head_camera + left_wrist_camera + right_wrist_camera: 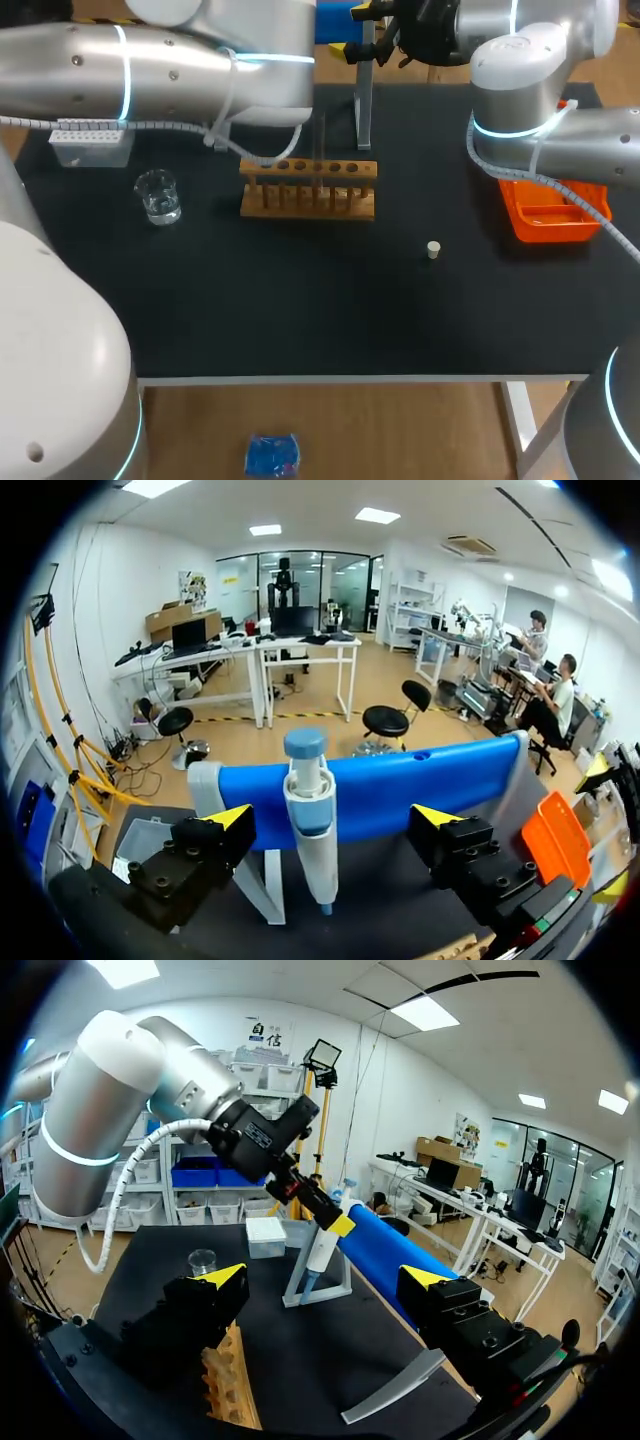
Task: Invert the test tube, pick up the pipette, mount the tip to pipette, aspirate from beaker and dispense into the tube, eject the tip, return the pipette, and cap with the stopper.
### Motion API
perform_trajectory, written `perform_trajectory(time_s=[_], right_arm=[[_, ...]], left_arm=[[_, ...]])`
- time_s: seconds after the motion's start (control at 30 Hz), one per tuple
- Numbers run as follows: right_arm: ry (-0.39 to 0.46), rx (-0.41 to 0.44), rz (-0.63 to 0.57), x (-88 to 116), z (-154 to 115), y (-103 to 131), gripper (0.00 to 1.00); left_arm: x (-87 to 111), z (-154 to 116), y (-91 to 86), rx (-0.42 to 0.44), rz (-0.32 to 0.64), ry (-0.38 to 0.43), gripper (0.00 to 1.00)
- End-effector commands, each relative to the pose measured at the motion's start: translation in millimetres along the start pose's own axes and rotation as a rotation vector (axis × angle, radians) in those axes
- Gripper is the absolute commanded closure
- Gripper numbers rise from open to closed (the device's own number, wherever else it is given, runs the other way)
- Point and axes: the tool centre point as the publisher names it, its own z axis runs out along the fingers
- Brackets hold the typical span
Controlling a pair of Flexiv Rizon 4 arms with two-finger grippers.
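The task looks to be at its second step, picking up the pipette. The white and blue plastic pipette (310, 815) hangs upright on its grey metal stand (364, 100), behind the wooden test tube rack (309, 190). The left gripper (332, 818) is at the stand with its fingers apart, one on each side of the pipette and neither touching it, so the grasp is not yet made. The right gripper (325, 1278) hangs to the right of the rack, facing across it, fingers apart and holding nothing.

A thin clear test tube (322, 150) seems to stand in the rack. I cannot tell which way up it is, so the inverting step cannot be confirmed.

Everything after the pick-up appears to be left:
- **Tip:** none shows on the pipette's nozzle, and the white plastic tip box (90, 146) sits to the rear left of the rack.
- **Liquid:** the small glass beaker (157, 196) stands on the black counter (300, 310) just left of the rack.
- **Ejecting:** the orange plastic tray (548, 212), well to the right of the rack, is probably where the used tip goes.
- **Capping:** the small white stopper (433, 250) lies alone to the front right of the rack.
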Motion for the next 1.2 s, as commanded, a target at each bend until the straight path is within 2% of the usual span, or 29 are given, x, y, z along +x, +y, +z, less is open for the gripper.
perform_trajectory(time_s=[0.03,0.17,0.3,0.4,0.47,0.63,0.9,1.07,1.2], right_arm=[[0.004,0.004,0.0,-1,-1,1,0.0],[0.004,0.004,0.0,-1,-1,1,0.0],[0.004,0.004,0.0,-1,-1,1,0.0],[0.004,0.004,0.0,-1,-1,1,0.0],[0.004,0.004,0.0,-1,-1,1,0.0],[0.004,0.004,0.0,-1,-1,1,0.0],[0.004,0.004,0.0,-1,-1,1,0.0],[0.004,0.004,0.0,-1,-1,1,0.0],[0.004,0.004,0.0,-1,-1,1,0.0]], left_arm=[[-0.1,-24,2.6,0.021,0.007,0.024,0.0],[3.5,-38,0.1,0.056,0.028,0.104,0.0],[5.9,-60,-0.6,0.101,0.091,0.18,0.0],[7.7,-81,1.3,0.145,0.145,0.258,0.0],[10.5,-96,3.8,0.181,0.185,0.338,0.0],[22.9,-133,14.6,0.206,0.302,0.473,0.0],[55.4,-178,50.4,0.224,0.429,0.631,0.0],[74.1,-188,76.3,0.214,0.458,0.68,0.0],[84.9,-186,95.1,0.198,0.466,0.688,0.0]])
